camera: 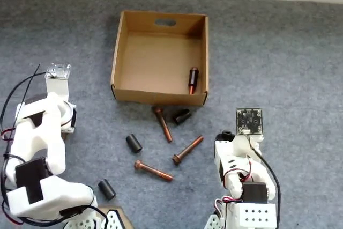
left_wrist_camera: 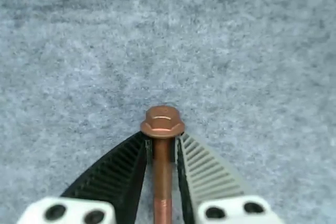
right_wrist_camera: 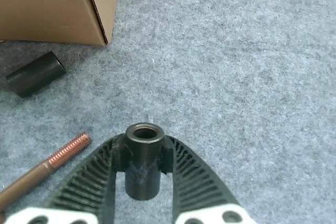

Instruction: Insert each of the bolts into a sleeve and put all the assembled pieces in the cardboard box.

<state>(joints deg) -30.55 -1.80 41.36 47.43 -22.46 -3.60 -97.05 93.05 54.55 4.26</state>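
Ahead of the right gripper (right_wrist_camera: 143, 144), off to one side, sits the cardboard box (right_wrist_camera: 52, 9) (one assembled piece (camera: 193, 80) lies inside). That gripper pinches a black sleeve (right_wrist_camera: 142, 182), a loose bolt (right_wrist_camera: 47, 169) just beside it. The left gripper (left_wrist_camera: 163, 137) pinches a copper bolt (left_wrist_camera: 162, 124), head jutting past its fingertips (left_wrist_camera: 202, 161).
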